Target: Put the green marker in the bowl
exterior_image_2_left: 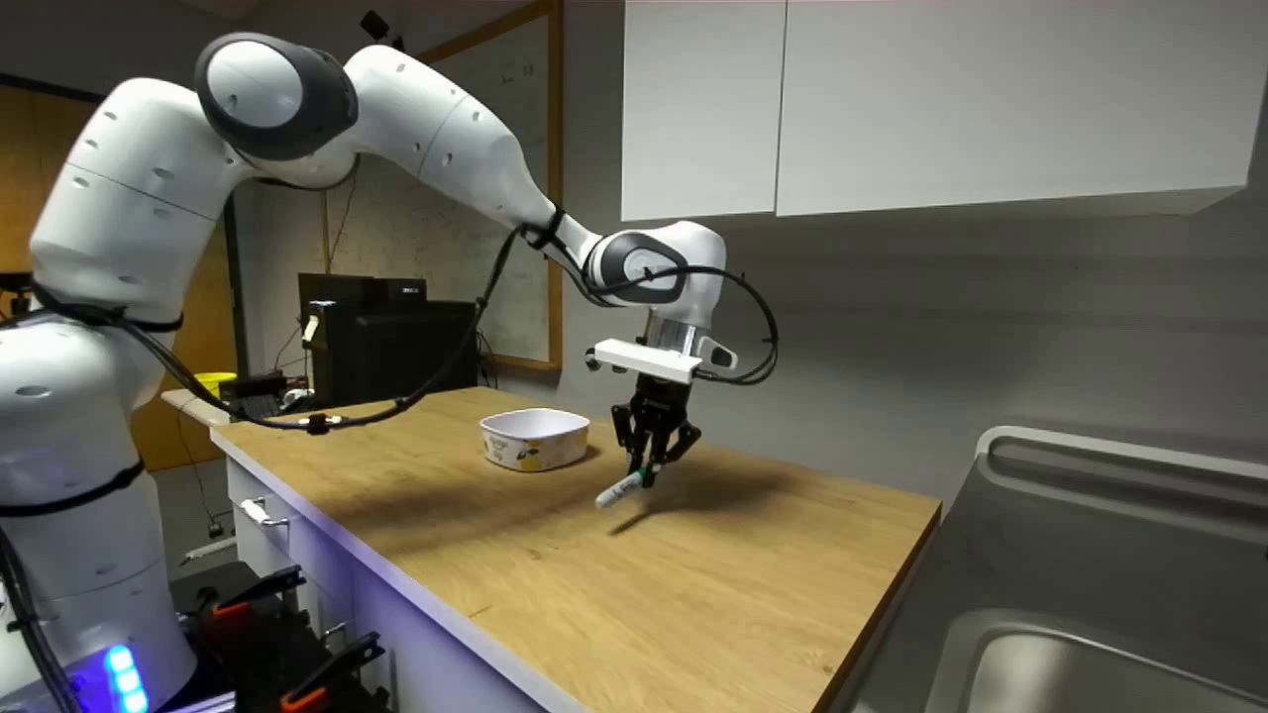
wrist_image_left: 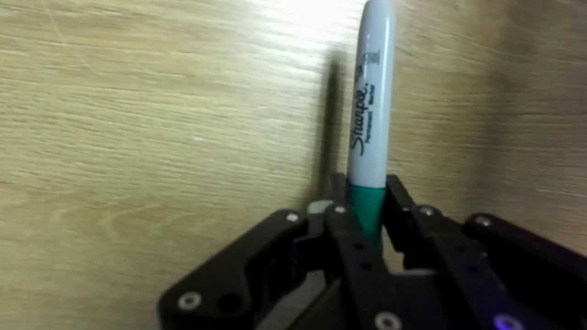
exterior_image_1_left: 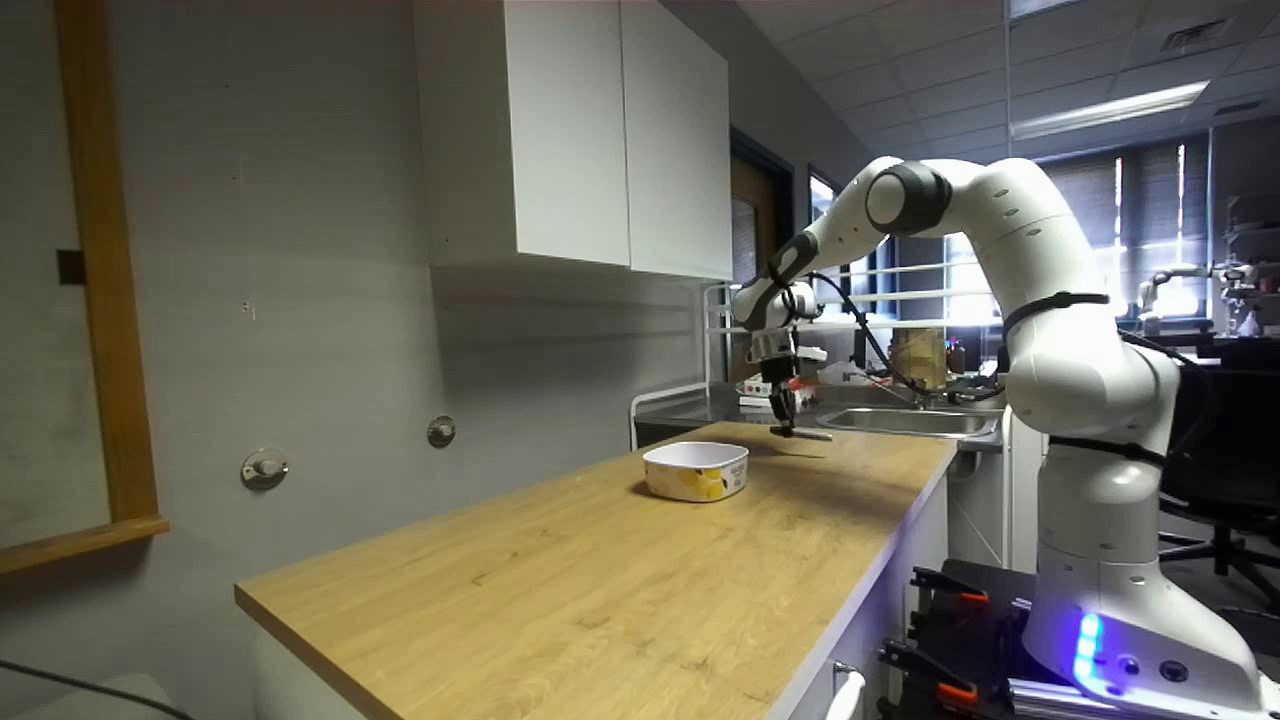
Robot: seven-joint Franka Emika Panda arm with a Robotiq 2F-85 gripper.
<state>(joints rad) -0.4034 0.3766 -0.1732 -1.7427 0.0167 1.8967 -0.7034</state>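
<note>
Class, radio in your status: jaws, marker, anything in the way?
Jaws shut on green marker, above wooden counter. Bowl upright on counter, marker outside it. No obstacle visible between them.

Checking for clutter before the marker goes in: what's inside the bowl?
In both exterior views, the bowl shows only white inside; its near side hides at least part of the bottom, so anything low would be hidden.

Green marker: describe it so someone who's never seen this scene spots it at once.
Follow the white robot arm to the black gripper at its end, above the wood-grain counter. Clamped there, clear of that surface, is the green marker. A slim white barrel with black Sharpie lettering, green where gripped, sets it apart from the wide, yellow-printed bowl standing on the counter.
</note>
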